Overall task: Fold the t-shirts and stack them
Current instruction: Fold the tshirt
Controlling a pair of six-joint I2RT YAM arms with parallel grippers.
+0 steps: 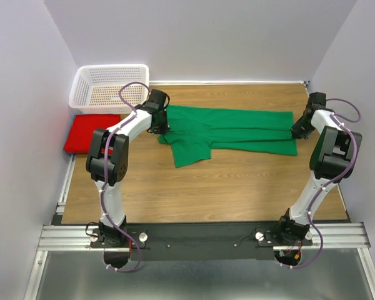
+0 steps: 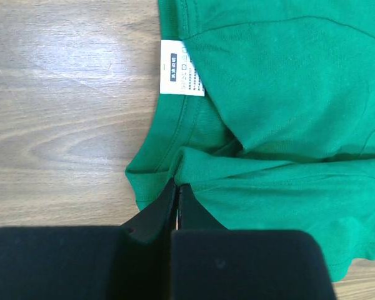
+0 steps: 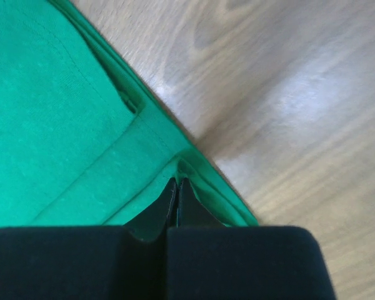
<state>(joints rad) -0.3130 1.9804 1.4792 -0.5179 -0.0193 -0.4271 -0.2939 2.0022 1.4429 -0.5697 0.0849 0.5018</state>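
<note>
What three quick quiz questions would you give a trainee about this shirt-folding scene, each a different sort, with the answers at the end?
1. True or false: the red t-shirt lies inside the white basket.
2. What is the left tool pinching?
A. the green t-shirt, near its collar
B. the red t-shirt
C. the basket's rim
3. Fill in: the right tool is ___ (open or shut).

Key: 1 false, it lies outside the basket, on its near side. 2 A. 3 shut, on the green t-shirt's hem edge.
</note>
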